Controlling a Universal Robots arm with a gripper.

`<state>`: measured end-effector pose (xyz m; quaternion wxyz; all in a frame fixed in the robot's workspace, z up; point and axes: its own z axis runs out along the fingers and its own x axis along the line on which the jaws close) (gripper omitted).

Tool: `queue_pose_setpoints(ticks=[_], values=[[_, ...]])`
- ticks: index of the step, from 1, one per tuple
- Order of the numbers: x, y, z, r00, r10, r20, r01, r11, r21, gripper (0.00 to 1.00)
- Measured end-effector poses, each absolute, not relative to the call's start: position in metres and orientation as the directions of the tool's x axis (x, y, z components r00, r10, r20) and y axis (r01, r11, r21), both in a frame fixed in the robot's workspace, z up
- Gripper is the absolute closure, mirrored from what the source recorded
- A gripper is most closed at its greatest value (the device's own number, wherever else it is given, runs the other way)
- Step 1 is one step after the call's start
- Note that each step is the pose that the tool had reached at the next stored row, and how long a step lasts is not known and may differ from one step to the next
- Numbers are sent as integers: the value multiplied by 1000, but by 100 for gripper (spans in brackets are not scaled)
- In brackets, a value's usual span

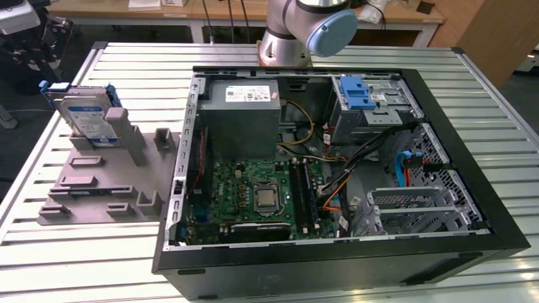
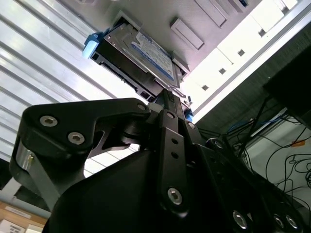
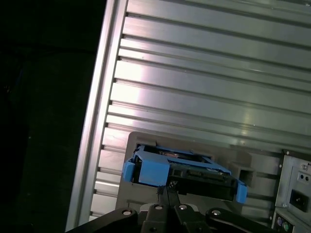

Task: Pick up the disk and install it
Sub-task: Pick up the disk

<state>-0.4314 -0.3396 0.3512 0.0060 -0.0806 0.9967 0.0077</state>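
Observation:
The disk [image 1: 88,120], a silver-grey drive with a white-and-blue label in a blue carrier, stands on edge in a slot of the grey holder [image 1: 93,183] at the exterior view's left. In both wrist views it lies beyond the fingertips, with no gap seen between them: disk [image 2: 141,53], disk [image 3: 184,172]. My gripper [image 3: 164,193] hangs above the disk's upper edge, its black fingers brought together to a point with nothing between them. The second wrist view shows the gripper [image 2: 170,97] lined up with the disk's near end.
An open computer case [image 1: 471,189] lies on the slatted metal table [image 1: 126,63] at the exterior view's right, with a motherboard [image 1: 252,196], a grey power supply [image 1: 240,120] and a drive bay with a blue latch [image 1: 362,95]. The arm's base [image 1: 295,31] stands behind it.

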Motion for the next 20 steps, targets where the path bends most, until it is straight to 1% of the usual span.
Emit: queue_pose_setpoints(ticks=[20], values=[[-431,-340,351,-981,-196,-13,-196,981,14,89]])
